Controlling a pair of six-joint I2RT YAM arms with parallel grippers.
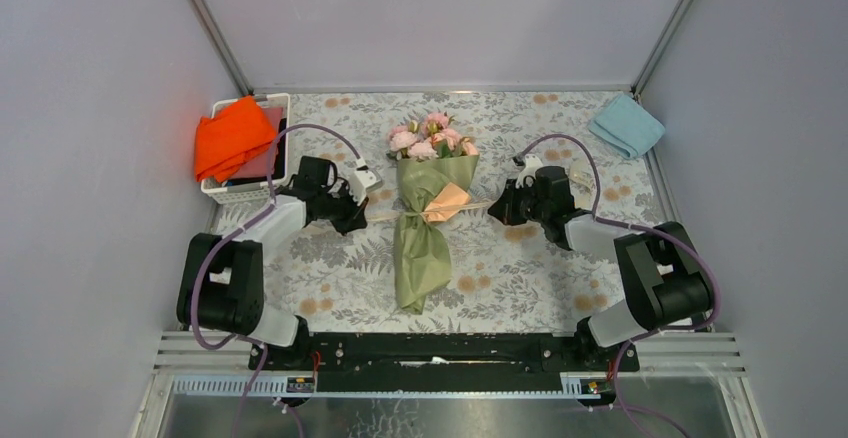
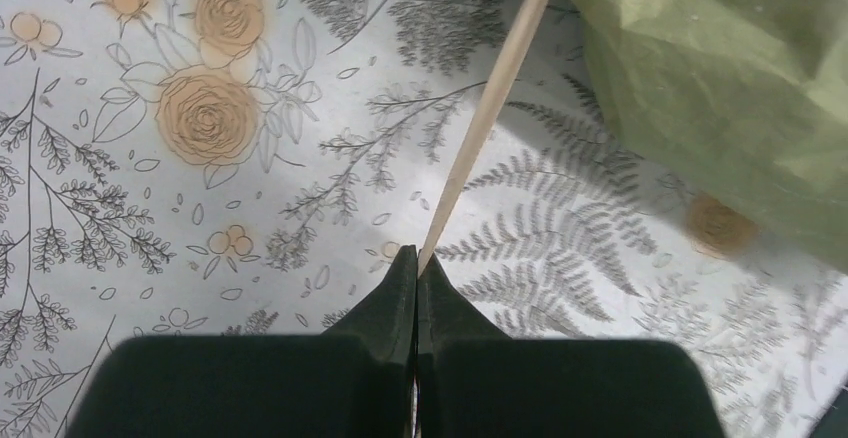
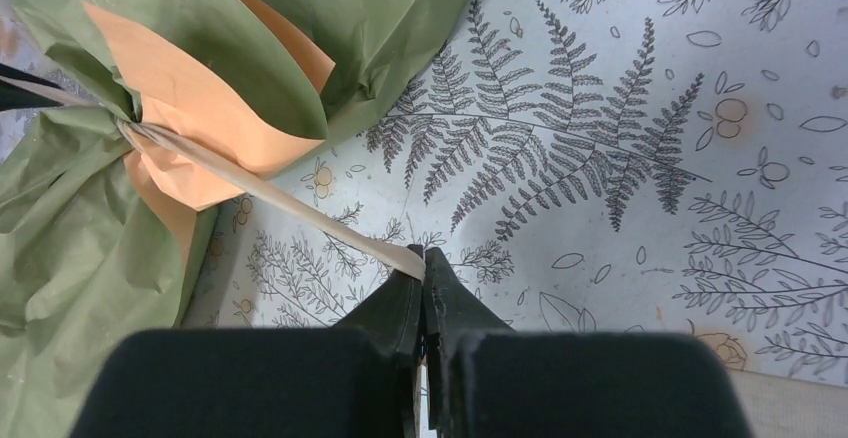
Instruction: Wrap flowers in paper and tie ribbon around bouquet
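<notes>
The bouquet (image 1: 425,228) lies in the middle of the table: pink flowers (image 1: 430,138) at the far end, wrapped in olive-green paper (image 1: 420,258) with a peach flap (image 1: 447,201). The cream ribbon (image 1: 385,213) crosses its waist and runs out taut to both sides. My left gripper (image 1: 362,216) is shut on the ribbon's left end (image 2: 480,118), just left of the paper (image 2: 720,88). My right gripper (image 1: 497,210) is shut on the right end (image 3: 300,213), which leads to the cinched waist of the paper (image 3: 90,248).
A white basket (image 1: 245,190) holding an orange cloth (image 1: 232,136) stands at the far left. A light blue folded cloth (image 1: 626,124) lies at the far right. The floral tablecloth (image 1: 520,278) covers the table between grey walls.
</notes>
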